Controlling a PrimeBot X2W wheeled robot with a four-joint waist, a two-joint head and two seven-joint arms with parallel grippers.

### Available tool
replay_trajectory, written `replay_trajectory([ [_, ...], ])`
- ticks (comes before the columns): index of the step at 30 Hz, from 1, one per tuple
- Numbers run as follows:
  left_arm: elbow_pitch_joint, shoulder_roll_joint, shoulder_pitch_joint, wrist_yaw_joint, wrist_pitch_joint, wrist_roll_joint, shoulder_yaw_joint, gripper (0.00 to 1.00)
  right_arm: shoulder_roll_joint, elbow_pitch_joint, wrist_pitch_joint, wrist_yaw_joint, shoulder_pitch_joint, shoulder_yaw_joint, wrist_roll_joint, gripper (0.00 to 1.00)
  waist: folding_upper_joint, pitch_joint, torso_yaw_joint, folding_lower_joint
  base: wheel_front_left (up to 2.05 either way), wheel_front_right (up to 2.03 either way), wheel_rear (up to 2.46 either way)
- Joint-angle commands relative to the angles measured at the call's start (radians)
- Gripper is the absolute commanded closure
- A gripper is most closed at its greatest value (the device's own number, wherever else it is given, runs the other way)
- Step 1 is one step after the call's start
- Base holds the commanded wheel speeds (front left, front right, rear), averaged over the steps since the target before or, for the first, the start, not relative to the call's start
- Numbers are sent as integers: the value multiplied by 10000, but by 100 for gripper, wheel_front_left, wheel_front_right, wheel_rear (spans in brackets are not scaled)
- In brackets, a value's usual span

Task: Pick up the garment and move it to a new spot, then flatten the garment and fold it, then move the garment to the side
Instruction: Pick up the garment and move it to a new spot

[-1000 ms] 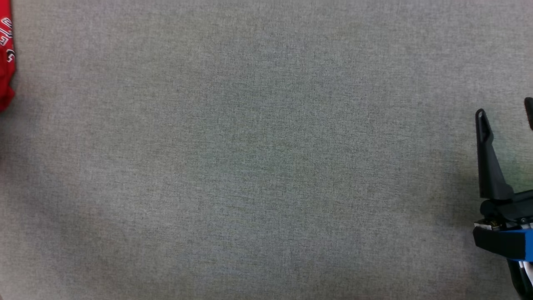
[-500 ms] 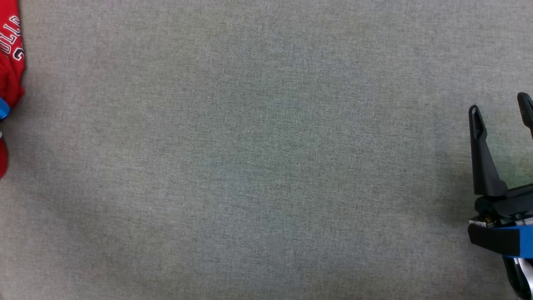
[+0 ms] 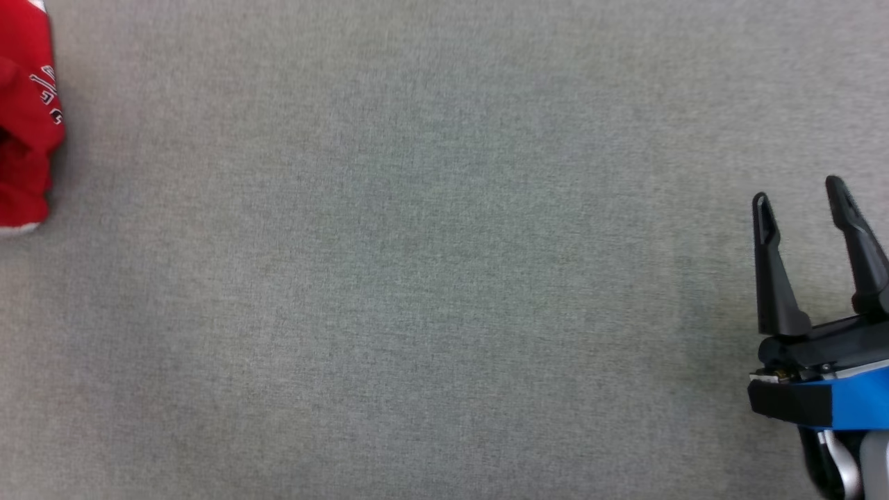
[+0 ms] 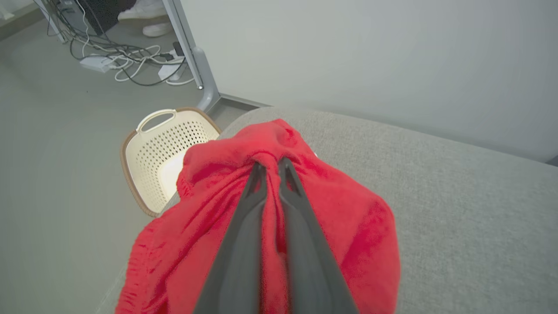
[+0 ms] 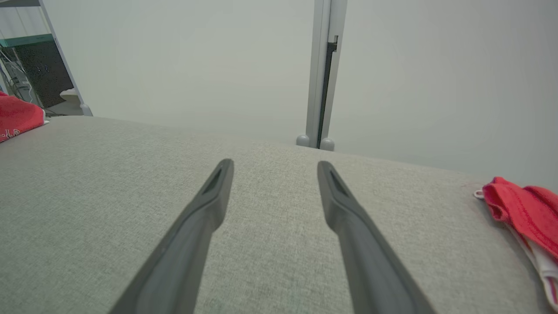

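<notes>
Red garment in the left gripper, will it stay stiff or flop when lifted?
Probably floppy: the red garment bunches in soft folds around the left gripper. It likely hangs and drags, since part seems draped over the edge of the grey surface.

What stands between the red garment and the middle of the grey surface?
Nothing visible. The left hand is shut on the red garment at the left edge of the grey surface, whose middle lies bare; the open right hand sits at its right edge.

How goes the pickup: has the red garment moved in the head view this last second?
Yes: the red garment reaches further right onto the grey table, its lettering bunched differently.
</notes>
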Motion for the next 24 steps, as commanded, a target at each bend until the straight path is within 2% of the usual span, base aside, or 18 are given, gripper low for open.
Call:
replay_trajectory([
  [1,-276,54,-199,-5,-456,3,-232,100,153,185,-154,2,50,38,98,0,0,-535,-283,0,0,0,0],
  [6,-1067,286,-664,-5,-1606,208,-1116,100,552,884,-526,2,181,268,259,0,0,-1434,-794,0,0,0,0],
  [14,-2648,137,-1565,-6,-2618,-19,-2642,100,989,1764,-941,2,379,672,491,0,0,-2480,-1950,0,0,0,0],
  [20,-3964,-241,-1996,-6,-2580,-167,-3582,100,1206,2146,-1104,2,395,964,711,0,0,-2771,-2890,0,0,0,0],
  [24,-4649,-737,-1812,-6,-2379,-194,-4127,100,1292,2347,-1157,2,262,1190,872,0,0,-2833,-3380,0,0,0,0],
])
